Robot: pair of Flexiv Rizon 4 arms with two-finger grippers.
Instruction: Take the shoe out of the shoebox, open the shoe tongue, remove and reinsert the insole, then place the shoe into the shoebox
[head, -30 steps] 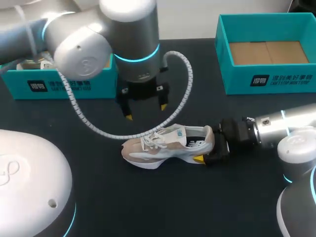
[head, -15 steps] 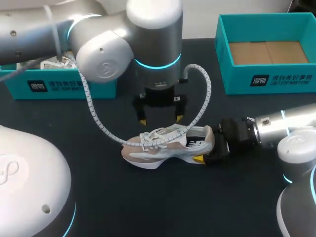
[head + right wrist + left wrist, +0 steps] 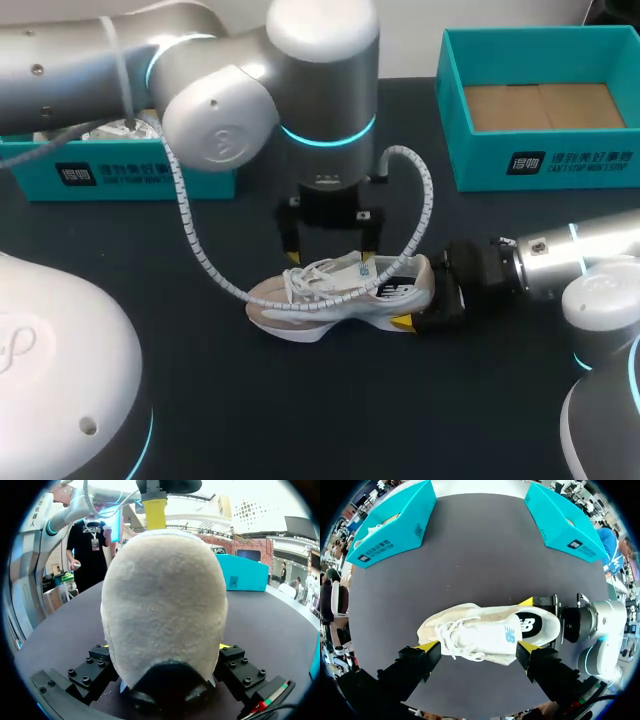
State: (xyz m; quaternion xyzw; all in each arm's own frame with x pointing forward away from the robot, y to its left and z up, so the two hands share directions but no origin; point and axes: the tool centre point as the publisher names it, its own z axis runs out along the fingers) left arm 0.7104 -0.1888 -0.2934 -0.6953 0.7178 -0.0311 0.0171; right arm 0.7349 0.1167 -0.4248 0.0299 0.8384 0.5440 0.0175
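The shoe (image 3: 165, 605) hides part of the right fingertips (image 3: 232, 660) (wrist view); the left arm (image 3: 220, 110) covers part of the left box (image 3: 120, 175).

The shoe (image 3: 340, 292) is cream and beige — white laces, white sole, a blue mark on the tongue, a black insole with a white mark. The left shoebox (image 3: 215, 175) and right shoebox (image 3: 480, 165) are teal with black-and-white labels; the right one's floor is cardboard brown. The table (image 3: 300, 420) is near-black. The left fingers (image 3: 415, 662) and right fingers (image 3: 87, 672) are black — tips yellow.
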